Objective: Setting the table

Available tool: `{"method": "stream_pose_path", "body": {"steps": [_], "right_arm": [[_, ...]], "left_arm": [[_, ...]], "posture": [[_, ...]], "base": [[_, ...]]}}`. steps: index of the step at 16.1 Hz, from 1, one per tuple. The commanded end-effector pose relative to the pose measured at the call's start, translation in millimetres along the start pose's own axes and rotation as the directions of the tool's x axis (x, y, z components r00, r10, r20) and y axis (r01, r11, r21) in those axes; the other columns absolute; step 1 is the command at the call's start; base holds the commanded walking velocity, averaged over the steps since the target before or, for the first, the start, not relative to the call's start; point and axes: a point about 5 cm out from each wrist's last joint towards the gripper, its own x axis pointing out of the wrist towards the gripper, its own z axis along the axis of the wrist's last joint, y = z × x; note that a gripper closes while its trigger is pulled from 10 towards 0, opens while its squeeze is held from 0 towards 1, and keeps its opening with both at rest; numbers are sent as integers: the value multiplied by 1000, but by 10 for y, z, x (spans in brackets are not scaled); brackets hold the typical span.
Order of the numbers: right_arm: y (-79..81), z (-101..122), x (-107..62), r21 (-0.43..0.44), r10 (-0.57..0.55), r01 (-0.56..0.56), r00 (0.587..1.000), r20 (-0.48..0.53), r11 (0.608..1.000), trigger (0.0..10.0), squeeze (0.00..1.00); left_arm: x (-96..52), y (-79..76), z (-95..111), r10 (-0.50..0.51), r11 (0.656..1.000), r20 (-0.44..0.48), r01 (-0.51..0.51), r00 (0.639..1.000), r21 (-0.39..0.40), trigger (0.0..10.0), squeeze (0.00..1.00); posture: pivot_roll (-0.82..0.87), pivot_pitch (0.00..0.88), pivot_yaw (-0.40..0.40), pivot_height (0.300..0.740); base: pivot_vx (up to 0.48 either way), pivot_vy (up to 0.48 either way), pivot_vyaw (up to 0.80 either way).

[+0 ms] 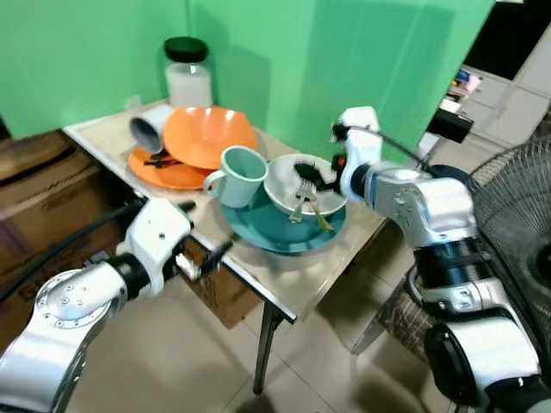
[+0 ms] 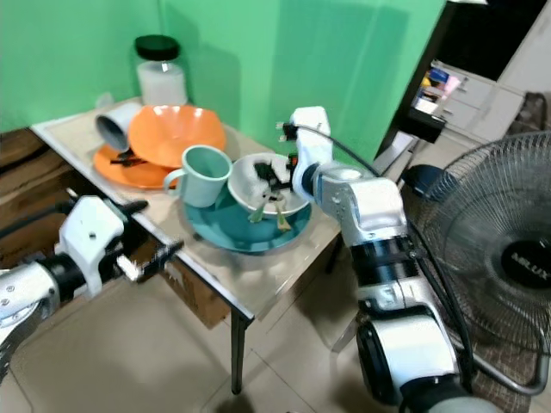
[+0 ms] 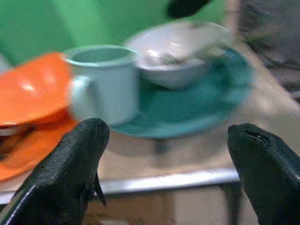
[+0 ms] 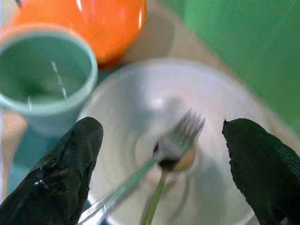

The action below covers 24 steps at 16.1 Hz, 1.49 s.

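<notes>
The right claw [image 4: 161, 161] hovers spread wide over the white bowl [image 1: 288, 191], where a fork [image 4: 178, 136] and spoon lie directly beneath it. The left claw [image 3: 166, 171], also wide, faces the mint mug [image 1: 241, 176] on the teal plate [image 1: 275, 234] from beyond the desk [image 1: 301, 275] edge.

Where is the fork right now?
The fork lies in the white bowl on the teal plate, head in the bowl and handle over the rim, just right of the pale green mug, directly under the open right gripper.

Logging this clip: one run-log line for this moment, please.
right hand: open over white bowl, fork inside | left hand: open, at table edge | mug on teal plate
</notes>
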Motion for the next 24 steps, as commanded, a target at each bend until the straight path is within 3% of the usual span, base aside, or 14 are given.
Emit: {"method": "stream_pose_path", "body": {"steps": [1,3,4,5,8,10,11,12,14,18,23,24], "right_arm": [[-62,33,3,-6,-13,13,999,-46,1000,10000,1000],[-69,23,46,-43,-3,-3,990,-142,999,10000,1000],[-93,21,62,-70,-23,11,985,-173,997,10000,749],[-103,19,72,-74,-29,15,982,-187,997,10000,0],[-125,14,105,-100,-32,8,970,-240,995,10000,0],[-130,12,146,-118,-37,7,965,-260,993,5294,0],[-136,3,163,-129,-47,13,964,-264,991,3804,0],[-137,-4,177,-142,-53,15,962,-268,990,3255,0],[-135,-4,193,-161,-57,13,961,-272,987,3137,0],[-103,16,222,-196,-42,-17,956,-291,981,3490,0],[-73,61,227,-193,-6,-56,952,-307,980,4745,0],[-62,85,222,-177,5,-62,952,-306,982,10000,0]], "left_arm": [[25,-103,-1,-101,995,3,101,995,2,10000,0],[72,-142,-29,-146,989,7,146,989,5,10000,0],[103,-169,-29,-168,986,14,168,986,7,10000,0],[119,-179,-24,-175,985,21,175,984,4,10000,0],[170,-194,-3,-183,983,41,183,982,5,10000,0],[194,-193,4,-186,983,52,186,981,12,10000,0],[200,-192,9,-187,982,54,187,981,14,10000,0],[205,-191,15,-187,982,56,186,981,15,10000,0],[206,-190,17,-187,982,57,186,981,19,10000,0],[206,-193,14,-190,982,59,189,980,22,10000,0],[213,-182,19,-186,983,62,185,981,22,10000,0],[219,-177,21,-182,983,64,181,981,21,10000,0]], "posture": [[156,0,-107,740],[142,0,-109,740],[132,0,-112,740],[128,0,-114,740],[114,0,-122,740],[109,0,-123,740],[111,0,-124,740],[112,0,-125,740],[112,0,-124,740],[109,0,-124,740],[106,0,-129,740],[104,0,-131,740]], "base": [[0,0,0],[0,0,0],[0,0,0],[0,0,0],[0,0,0],[0,0,0],[0,0,0],[0,0,0],[0,0,0],[0,0,0],[0,0,0],[0,0,0]]}}
